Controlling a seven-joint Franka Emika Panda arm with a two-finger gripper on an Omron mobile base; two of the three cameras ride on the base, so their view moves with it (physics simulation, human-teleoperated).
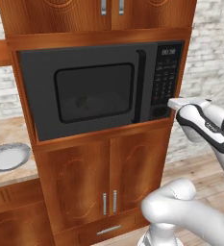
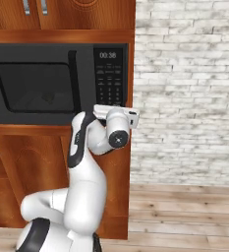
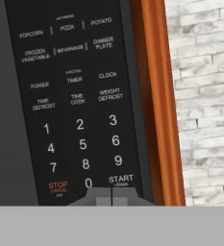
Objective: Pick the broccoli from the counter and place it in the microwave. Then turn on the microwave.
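The microwave (image 1: 94, 89) sits built into the wooden cabinet with its dark window door shut. A dim lump behind the glass (image 1: 82, 101) may be the broccoli; I cannot tell for sure. My gripper (image 3: 111, 194) is shut, its tips together at the bottom of the button panel (image 3: 80, 96), right under the 0 and START (image 3: 120, 179) keys. From the left base view the hand (image 1: 170, 103) reaches to the panel's lower right corner. In the right base view it (image 2: 98, 109) sits under the keypad (image 2: 110, 78). The counter (image 1: 3, 178) lies at the far left.
A round grey plate (image 1: 7, 156) rests on the counter at the left. Wooden cabinet doors with metal handles (image 1: 108, 202) stand below the microwave. A white brick wall (image 2: 185, 88) and wooden floor (image 2: 185, 211) lie to the right of the cabinet.
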